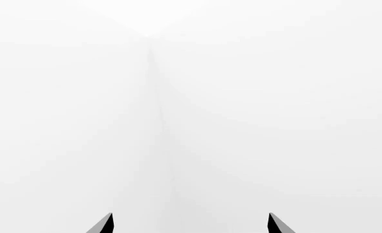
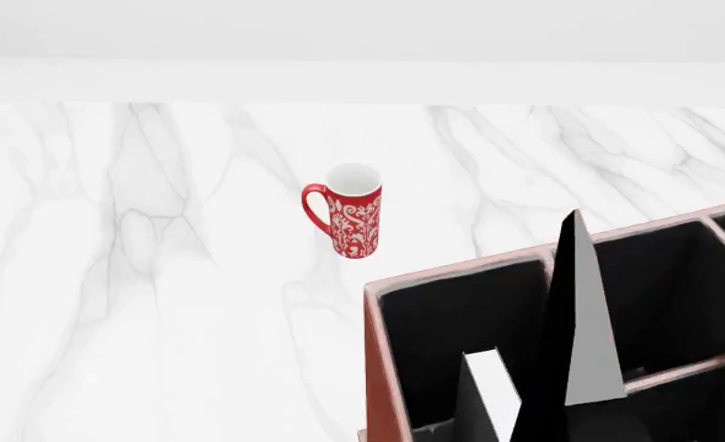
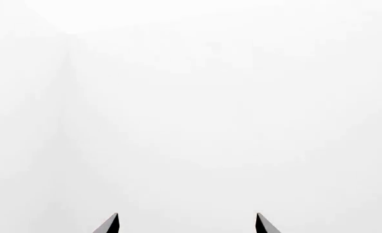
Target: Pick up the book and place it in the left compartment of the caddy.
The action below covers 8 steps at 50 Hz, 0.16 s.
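In the left wrist view the left gripper (image 1: 190,224) shows only two dark fingertips, set well apart with nothing between them, facing blank white walls that meet in a faint corner seam. The right gripper (image 3: 187,224) looks the same in its own view: two dark tips held wide, gripping nothing, before plain white. Neither gripper can be picked out with certainty in the head view. There, the caddy (image 2: 380,368) sits at the lower right of the white marble table (image 2: 129,276), a reddish-brown box with black lining and pale-rimmed dividers. Inside its near section, the left compartment (image 2: 449,322), dark pointed shapes rise above the rim, the tallest with a grey face, and a white strip shows beside a shorter black one; this may be the book (image 2: 578,313), seen very close, standing roughly upright in the caddy, though the view is too cropped to be sure. The sections toward the right edge show only black lining as far as they are visible. A red mug (image 2: 352,210) with a white pattern stands upright on the marble, apart from the caddy, its white interior holding nothing visible.
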Tool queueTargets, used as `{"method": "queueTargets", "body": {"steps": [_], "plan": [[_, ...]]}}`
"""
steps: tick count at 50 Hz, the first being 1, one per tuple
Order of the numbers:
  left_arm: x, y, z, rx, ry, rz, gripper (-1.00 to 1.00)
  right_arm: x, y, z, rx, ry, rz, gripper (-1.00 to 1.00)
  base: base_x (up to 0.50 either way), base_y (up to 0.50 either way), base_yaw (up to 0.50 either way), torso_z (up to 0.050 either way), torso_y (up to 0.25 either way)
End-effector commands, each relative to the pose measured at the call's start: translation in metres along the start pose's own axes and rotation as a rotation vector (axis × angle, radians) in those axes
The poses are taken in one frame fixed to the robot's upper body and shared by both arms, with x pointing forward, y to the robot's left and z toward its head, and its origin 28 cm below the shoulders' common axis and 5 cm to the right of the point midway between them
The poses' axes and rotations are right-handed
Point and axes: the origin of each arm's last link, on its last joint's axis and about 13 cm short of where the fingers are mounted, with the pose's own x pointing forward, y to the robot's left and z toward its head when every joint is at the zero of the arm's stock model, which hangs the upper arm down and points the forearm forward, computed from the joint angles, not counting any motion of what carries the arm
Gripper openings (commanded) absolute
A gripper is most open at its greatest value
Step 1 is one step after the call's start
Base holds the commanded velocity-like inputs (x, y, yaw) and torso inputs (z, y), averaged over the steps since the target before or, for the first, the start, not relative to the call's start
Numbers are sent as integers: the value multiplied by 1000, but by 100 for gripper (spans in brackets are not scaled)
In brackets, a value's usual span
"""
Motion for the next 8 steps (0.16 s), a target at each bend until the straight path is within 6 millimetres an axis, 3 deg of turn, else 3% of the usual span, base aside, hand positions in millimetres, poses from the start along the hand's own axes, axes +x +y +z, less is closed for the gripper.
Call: {"method": "queueTargets", "body": {"steps": [1,8], "plan": [[0,0,0,0,-1,0,100,0,2,6,2,-68,18,100,0,0,0,0,0],[0,0,0,-1,-1,0,100,0,2,8,-2,-114,35,100,0,0,0,0,0]]}}
